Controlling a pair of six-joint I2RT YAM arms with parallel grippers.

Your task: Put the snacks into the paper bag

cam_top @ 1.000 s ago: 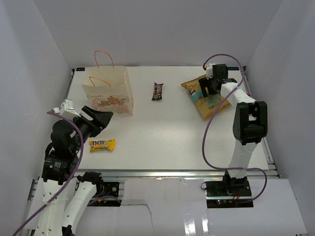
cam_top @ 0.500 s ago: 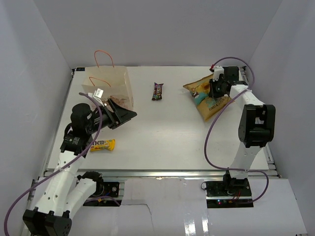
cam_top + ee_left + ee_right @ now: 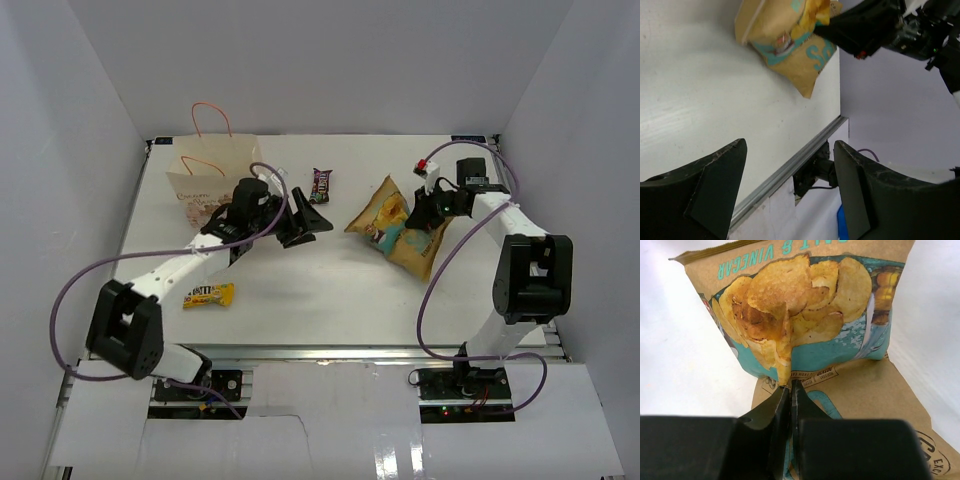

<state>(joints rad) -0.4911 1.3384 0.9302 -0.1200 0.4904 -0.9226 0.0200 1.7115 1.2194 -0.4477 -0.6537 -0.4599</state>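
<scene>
Right of centre on the table (image 3: 330,290), the right gripper (image 3: 790,386) is clenched on a fold of the chip bag (image 3: 398,232). Bare surface separates it from the left gripper (image 3: 310,220), spread and empty. The paper bag (image 3: 195,190) stands far-left.

in the right wrist view the chip bag (image 3: 840,300) runs past three edges, and its pinched fold hides part of the print. the right end effector (image 3: 789,386) is cut off by the bottom edge. in the left wrist view the top edge cuts the chip bag. from above, the left arm (image 3: 180,268) covers the paper bag (image 3: 200,185) on its right side, and the candy bar (image 3: 320,186) lettering is too small to read.
</scene>
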